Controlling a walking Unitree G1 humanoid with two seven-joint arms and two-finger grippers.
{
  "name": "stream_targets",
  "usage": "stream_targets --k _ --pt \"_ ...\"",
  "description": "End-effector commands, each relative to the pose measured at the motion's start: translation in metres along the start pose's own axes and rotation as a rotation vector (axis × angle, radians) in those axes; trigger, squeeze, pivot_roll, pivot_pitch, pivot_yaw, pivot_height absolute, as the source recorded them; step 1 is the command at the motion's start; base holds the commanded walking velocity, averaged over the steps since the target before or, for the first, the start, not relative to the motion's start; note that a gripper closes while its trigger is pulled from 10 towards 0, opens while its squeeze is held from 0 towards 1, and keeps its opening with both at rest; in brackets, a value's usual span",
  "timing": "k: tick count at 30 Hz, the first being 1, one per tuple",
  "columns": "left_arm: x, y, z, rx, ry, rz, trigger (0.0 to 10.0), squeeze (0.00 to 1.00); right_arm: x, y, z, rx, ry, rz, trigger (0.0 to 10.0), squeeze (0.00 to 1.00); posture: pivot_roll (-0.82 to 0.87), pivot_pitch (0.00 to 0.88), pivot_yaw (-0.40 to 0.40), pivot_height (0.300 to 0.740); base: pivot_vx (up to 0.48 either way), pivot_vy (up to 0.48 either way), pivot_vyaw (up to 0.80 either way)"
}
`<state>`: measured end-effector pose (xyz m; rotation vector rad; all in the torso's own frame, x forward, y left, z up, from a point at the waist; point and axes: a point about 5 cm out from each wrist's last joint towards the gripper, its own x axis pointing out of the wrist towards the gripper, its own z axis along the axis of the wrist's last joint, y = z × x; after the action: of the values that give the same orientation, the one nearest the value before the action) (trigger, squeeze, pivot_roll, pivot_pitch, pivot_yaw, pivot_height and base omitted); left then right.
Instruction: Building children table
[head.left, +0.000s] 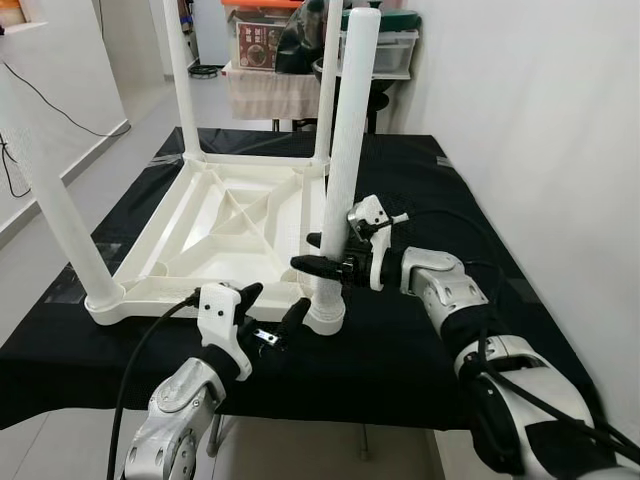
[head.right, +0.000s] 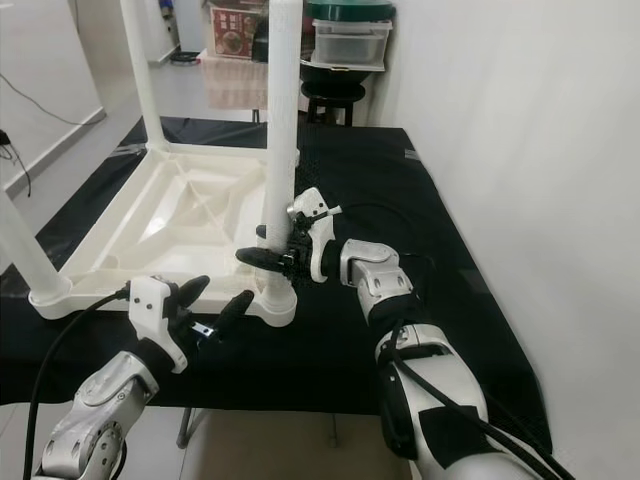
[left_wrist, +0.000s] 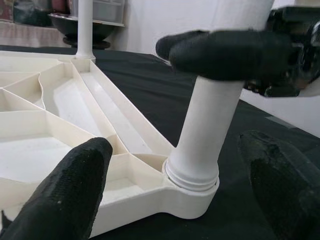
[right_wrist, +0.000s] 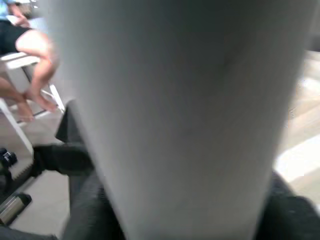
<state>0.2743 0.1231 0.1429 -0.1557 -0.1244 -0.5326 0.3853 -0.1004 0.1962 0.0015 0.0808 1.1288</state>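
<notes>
R gripper (head.left: 322, 252): fingers closed around the near-right table leg (head.left: 350, 150), gripping it low on the shaft, just above its socket. In the R wrist view the leg (right_wrist: 180, 115) sits right against the lens, blurred; a seated person's legs (right_wrist: 30, 60) show behind it.

L gripper (head.left: 270, 315): fingers spread wide, holding nothing, hovering off the near edge of the tabletop, just beside the same socket. L wrist view shows both fingertips (left_wrist: 60, 195) apart, with the leg base (left_wrist: 195, 170) between and beyond them; leg base is seated upright in the corner socket.

Child's table (head.left: 220, 225): white plastic, lies upside down on the black cloth (head.left: 420, 340), ribbed underside up, toward the cloth's L side. Near-right corner sits close to the cloth's near edge. Four legs stand up from the corners; near-left leg (head.left: 60, 215) leans outward.

Beyond the far edge: storage bins (head.left: 260, 40), a dark bowl (head.right: 350, 10).
</notes>
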Motion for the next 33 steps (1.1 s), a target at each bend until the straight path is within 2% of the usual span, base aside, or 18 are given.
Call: stream_targets --k 1,8,11,12,13,14,15,16,17,18,19,20,24,26,27,28,32,33 --pt "0.001 -0.002 0.003 -0.007 -0.007 -0.003 10.0 0.0 0.004 0.003 0.008 -0.008 -0.041 0.054 0.0 0.0 -0.02 0.0 -0.087 0.74 0.0 0.0 0.0" --pt "0.001 -0.002 0.004 -0.007 -0.005 -0.005 10.0 0.0 -0.002 0.0 0.016 -0.027 -0.068 0.076 0.0 0.0 -0.03 0.0 -0.08 0.74 0.0 0.0 0.0" --pt "0.001 -0.002 0.004 -0.006 -0.002 -0.008 10.0 0.0 -0.007 -0.007 0.014 -0.104 -0.025 -0.03 0.0 0.0 -0.03 0.0 -0.077 0.74 0.0 0.0 0.0" --pt "0.0 -0.001 0.004 -0.005 -0.002 -0.007 10.0 0.0 -0.007 -0.009 0.012 -0.123 -0.005 -0.106 0.0 0.0 -0.03 0.0 -0.083 0.74 0.0 0.0 0.0" --pt "0.0 -0.001 0.004 -0.005 -0.002 -0.007 10.0 0.0 -0.007 -0.009 0.012 -0.123 -0.005 -0.106 0.0 0.0 -0.03 0.0 -0.083 0.74 0.0 0.0 0.0" --pt "0.0 -0.001 0.004 -0.005 -0.001 -0.006 10.0 0.0 -0.005 -0.012 0.009 -0.126 0.005 -0.19 0.0 0.0 -0.03 0.0 -0.083 0.74 0.0 0.0 0.0" --pt "-0.001 0.0 0.004 -0.005 -0.001 -0.006 10.0 0.0 -0.003 -0.021 0.001 -0.073 -0.025 -0.557 0.0 0.0 -0.04 0.0 -0.087 0.74 0.0 0.0 0.0" --pt "-0.002 0.0 0.004 -0.004 0.0 -0.006 10.0 0.0 -0.005 -0.026 -0.006 -0.028 -0.035 -0.825 0.0 0.0 -0.04 0.0 -0.087 0.74 0.0 0.0 0.0" --pt "-0.002 0.001 0.005 -0.003 0.0 -0.006 10.0 0.0 0.008 -0.003 -0.035 0.049 -0.006 -0.845 0.0 0.0 -0.03 0.0 -0.076 0.74 0.0 0.0 0.0" --pt "-0.002 0.001 0.005 -0.003 0.0 -0.006 10.0 0.0 0.008 -0.003 -0.035 0.049 -0.006 -0.845 0.0 0.0 -0.03 0.0 -0.076 0.74 0.0 0.0 0.0" --pt "-0.002 0.001 0.005 0.003 0.006 -0.012 10.0 0.0 0.03 0.039 -0.051 -0.012 0.012 -0.693 0.0 0.0 -0.05 0.0 -0.045 0.74 0.0 0.0 0.0" --pt "-0.001 0.002 0.004 0.008 0.012 -0.015 10.0 0.0 0.04 0.053 -0.048 -0.105 0.012 -0.608 0.0 0.0 -0.05 0.0 -0.045 0.74 0.0 0.0 0.0" --pt "0.0 0.002 0.004 -0.002 0.01 -0.014 10.0 0.0 0.036 0.038 -0.033 -0.136 -0.043 -0.647 0.0 0.0 -0.06 0.0 -0.044 0.74 0.0 0.0 0.0" --pt "0.002 0.001 0.006 0.022 0.01 -0.016 10.0 0.0 0.034 0.027 -0.036 -0.056 -0.049 -0.664 0.0 0.0 -0.04 0.0 -0.068 0.74 0.0 0.0 0.0" --pt "0.002 0.001 0.006 0.022 0.01 -0.016 10.0 0.0 0.034 0.027 -0.036 -0.056 -0.049 -0.664 0.0 0.0 -0.04 0.0 -0.068 0.74 0.0 0.0 0.0" --pt "0.0 -0.001 0.006 0.028 0.011 -0.02 10.0 0.0 0.034 0.025 -0.035 -0.053 -0.04 -0.7 10.0 0.0 -0.03 0.0 -0.069 0.74 0.0 0.0 0.0" --pt "-0.006 -0.006 0.007 0.015 0.015 -0.035 10.0 0.0 0.032 0.018 -0.019 -0.056 -0.075 -0.762 10.0 0.0 -0.03 0.001 -0.062 0.74 0.0 0.0 0.0" --pt "-0.007 -0.007 0.008 0.02 0.021 -0.039 10.0 0.0 0.031 0.018 -0.01 -0.059 -0.106 -0.741 10.0 1.0 -0.02 0.016 -0.058 0.74 0.0 0.0 0.0"
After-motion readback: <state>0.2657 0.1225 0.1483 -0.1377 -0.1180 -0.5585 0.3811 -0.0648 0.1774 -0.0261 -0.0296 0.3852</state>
